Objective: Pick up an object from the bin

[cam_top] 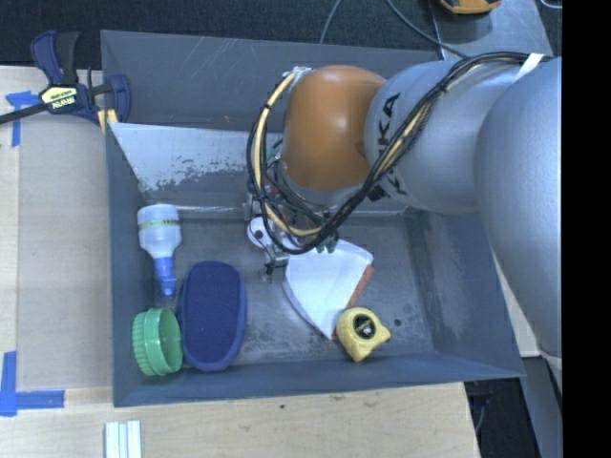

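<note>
Camera view: grey metal bin held five loose items: a clear bottle with a blue nozzle by the left wall, a green round lid in the near-left corner, a dark blue oval pad just beside the lid, a white folded cloth with an orange edge at mid-floor, and a yellow tape measure at the cloth's near tip. The pincer, under the orange wrist cover, hung low at the cloth's upper-left edge. Whether it was open or closed could not be told.
</note>
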Controlling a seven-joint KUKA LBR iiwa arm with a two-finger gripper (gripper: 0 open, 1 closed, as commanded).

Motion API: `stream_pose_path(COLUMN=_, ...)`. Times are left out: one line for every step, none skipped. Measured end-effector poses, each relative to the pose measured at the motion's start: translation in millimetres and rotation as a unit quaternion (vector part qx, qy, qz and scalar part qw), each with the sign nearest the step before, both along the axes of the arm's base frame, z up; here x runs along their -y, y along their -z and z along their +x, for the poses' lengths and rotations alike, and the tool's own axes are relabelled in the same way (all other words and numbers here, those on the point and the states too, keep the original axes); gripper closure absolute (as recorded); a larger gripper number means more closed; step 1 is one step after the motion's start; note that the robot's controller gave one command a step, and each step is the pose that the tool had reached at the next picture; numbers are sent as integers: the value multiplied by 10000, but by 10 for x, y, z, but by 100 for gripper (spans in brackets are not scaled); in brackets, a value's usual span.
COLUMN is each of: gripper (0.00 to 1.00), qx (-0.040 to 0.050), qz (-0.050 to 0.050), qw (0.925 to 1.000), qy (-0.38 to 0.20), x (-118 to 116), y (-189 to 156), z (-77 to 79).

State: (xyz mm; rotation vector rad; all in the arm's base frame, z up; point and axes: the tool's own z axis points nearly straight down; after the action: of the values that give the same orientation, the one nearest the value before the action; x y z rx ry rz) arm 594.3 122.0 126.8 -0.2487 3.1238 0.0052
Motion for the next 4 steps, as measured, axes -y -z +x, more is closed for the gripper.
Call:
stream_pose_path(gripper=0, qx=6, qz=-7, qw=9996, qy=285, x=569, y=68, z=34)
stream_pose_path(gripper=0, qx=-3, qz=-16, qw=9993, qy=387, x=963, y=499, z=45)
stream_pose_path(gripper=0, qx=1, qz=-30, qw=9906, qy=-1368, x=981, y=333, z=-94)
stream_pose_path(gripper=100, qx=14, qz=-23, qw=9908, qy=-1354, x=972, y=334, z=-88)
